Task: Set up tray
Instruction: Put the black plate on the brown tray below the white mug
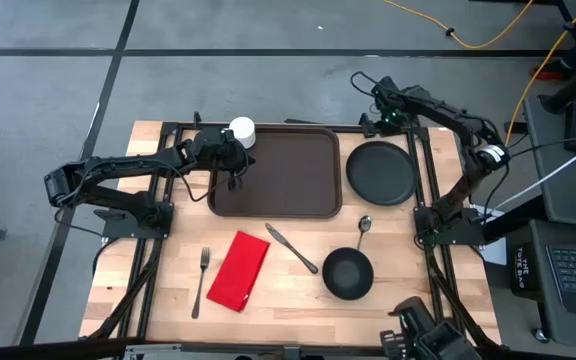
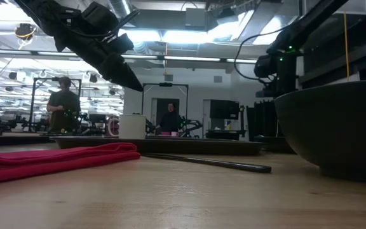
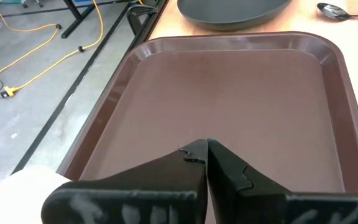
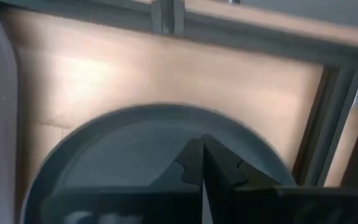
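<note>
The left pincer [image 1: 236,172], fingers pressed together and holding nothing, hangs over the left part of the tray [image 1: 288,170], which lies with a white cup on it at the counter's [image 1: 298,300] far edge near the middle. Just right of the tray sits a round black plate [image 1: 380,172]. The right pincer [image 1: 373,124], also closed and empty, hovers at the plate's far rim, apart from the tray.

Dark jointed arms, black cabling
</note>
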### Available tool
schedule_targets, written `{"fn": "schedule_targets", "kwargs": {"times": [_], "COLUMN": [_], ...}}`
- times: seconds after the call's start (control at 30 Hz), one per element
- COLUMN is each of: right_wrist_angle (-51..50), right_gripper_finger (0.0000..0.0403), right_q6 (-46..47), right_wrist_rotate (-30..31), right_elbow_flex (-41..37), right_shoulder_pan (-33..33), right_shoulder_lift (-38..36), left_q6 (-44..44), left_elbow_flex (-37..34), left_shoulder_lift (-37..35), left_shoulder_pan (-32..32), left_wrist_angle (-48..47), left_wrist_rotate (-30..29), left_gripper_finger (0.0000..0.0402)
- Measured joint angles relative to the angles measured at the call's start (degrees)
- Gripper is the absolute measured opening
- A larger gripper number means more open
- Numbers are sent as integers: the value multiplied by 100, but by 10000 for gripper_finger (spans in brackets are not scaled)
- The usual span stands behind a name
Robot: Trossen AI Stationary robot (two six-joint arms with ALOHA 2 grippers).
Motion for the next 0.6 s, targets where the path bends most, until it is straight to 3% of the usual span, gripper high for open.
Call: {"fn": "schedule_targets", "kwargs": {"times": [0.33, 0.6], "right_wrist_angle": [-721, -1040], "right_gripper_finger": [52, 100], "right_q6": [-1349, -2093], "right_wrist_rotate": [-8, -6], "right_elbow_flex": [879, 969], "right_shoulder_pan": [-87, -87], "right_shoulder_lift": [664, 1105], "left_q6": [-148, -148], "left_elbow_flex": [2, 2], "left_shoulder_lift": [0, 0], "left_shoulder_pan": [-15, -15], "left_wrist_angle": [0, 5], "left_wrist_rotate": [2, 2], "left_gripper_finger": [3, 3]}}
